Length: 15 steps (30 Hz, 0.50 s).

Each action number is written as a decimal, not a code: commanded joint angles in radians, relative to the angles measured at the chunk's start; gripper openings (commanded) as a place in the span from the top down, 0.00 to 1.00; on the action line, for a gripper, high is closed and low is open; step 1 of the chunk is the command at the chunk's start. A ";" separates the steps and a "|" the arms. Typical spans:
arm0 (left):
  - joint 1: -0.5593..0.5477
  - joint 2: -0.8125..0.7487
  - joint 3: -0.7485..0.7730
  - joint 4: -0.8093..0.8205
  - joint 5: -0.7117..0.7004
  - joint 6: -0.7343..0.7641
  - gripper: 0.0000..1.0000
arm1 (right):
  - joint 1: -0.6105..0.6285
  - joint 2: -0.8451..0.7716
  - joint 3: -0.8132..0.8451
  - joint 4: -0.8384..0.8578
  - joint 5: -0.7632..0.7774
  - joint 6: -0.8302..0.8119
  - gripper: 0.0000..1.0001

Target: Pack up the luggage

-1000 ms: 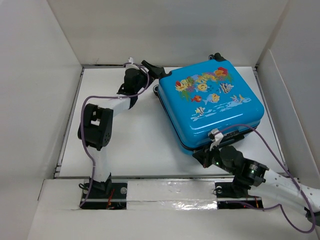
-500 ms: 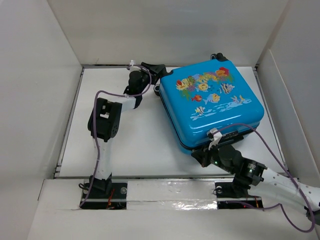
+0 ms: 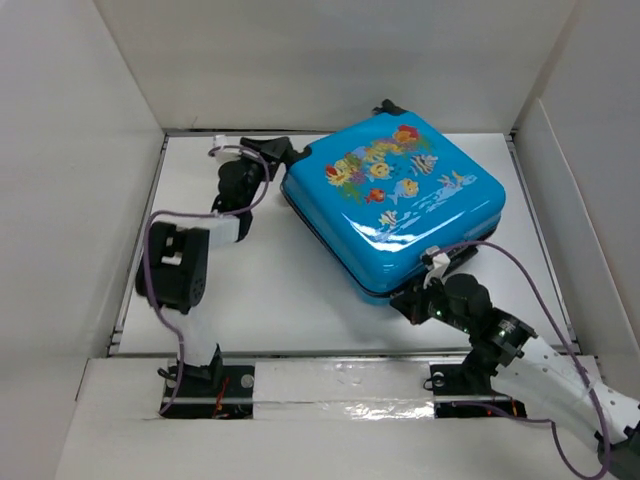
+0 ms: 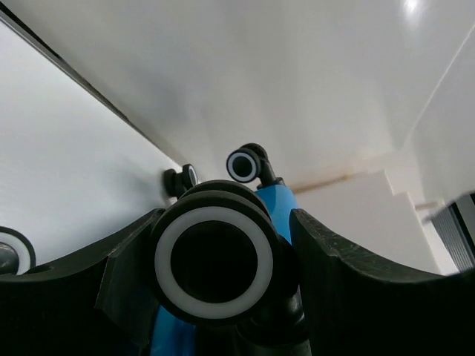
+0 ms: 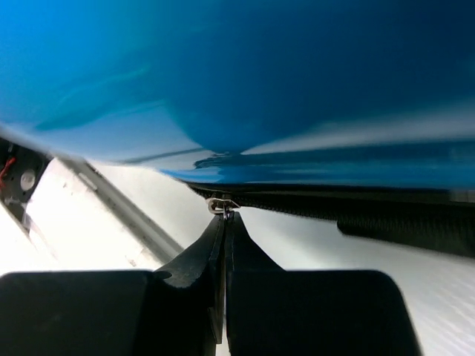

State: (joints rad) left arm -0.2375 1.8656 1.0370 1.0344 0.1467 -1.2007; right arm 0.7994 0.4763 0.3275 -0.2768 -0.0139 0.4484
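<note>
The luggage (image 3: pixel 395 205) is a bright blue hard-shell suitcase with a fish print. It lies flat and closed on the white table, right of centre. My left gripper (image 3: pixel 283 155) is at its far left corner, shut around one black wheel with a white ring (image 4: pixel 215 259); the fingers (image 4: pixel 334 282) flank that wheel. My right gripper (image 3: pixel 405 300) is at the near edge, shut on the small metal zipper pull (image 5: pixel 220 204) on the black zipper line under the blue shell (image 5: pixel 297 89). The inside of the luggage is hidden.
White walls (image 3: pixel 80 150) box in the table on the left, back and right. Two more suitcase wheels (image 4: pixel 247 165) show beyond the held one, close to the back wall. A black handle strap (image 5: pixel 401 226) lies along the near edge. A taped ledge (image 3: pixel 340 385) holds the arm bases.
The luggage has slid left and turned a little. My left gripper moved left with the wheel corner. My right gripper stayed on the near edge and followed it.
</note>
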 commanded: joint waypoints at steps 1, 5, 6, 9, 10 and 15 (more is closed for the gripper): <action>0.061 -0.285 -0.170 0.225 -0.065 0.118 1.00 | -0.161 0.059 0.105 0.252 -0.033 -0.092 1.00; 0.043 -0.518 -0.450 0.253 -0.111 0.112 1.00 | -0.327 0.191 0.183 0.341 -0.199 -0.157 1.00; 0.027 -0.593 -0.475 0.254 -0.117 0.118 1.00 | -0.371 0.244 0.220 0.344 -0.249 -0.175 1.00; 0.010 -0.687 -0.502 0.161 -0.124 0.145 1.00 | -0.396 0.304 0.252 0.367 -0.343 -0.172 1.00; 0.010 -0.697 -0.503 0.145 -0.137 0.148 1.00 | -0.370 0.317 0.230 0.387 -0.354 -0.160 1.00; 0.056 -0.659 -0.363 -0.008 -0.209 0.243 1.00 | -0.238 0.236 0.085 0.439 -0.290 -0.076 1.00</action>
State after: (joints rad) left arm -0.1673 1.1995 0.5480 1.0012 -0.1379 -1.0714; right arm 0.4770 0.7788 0.4351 -0.0654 -0.2020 0.3199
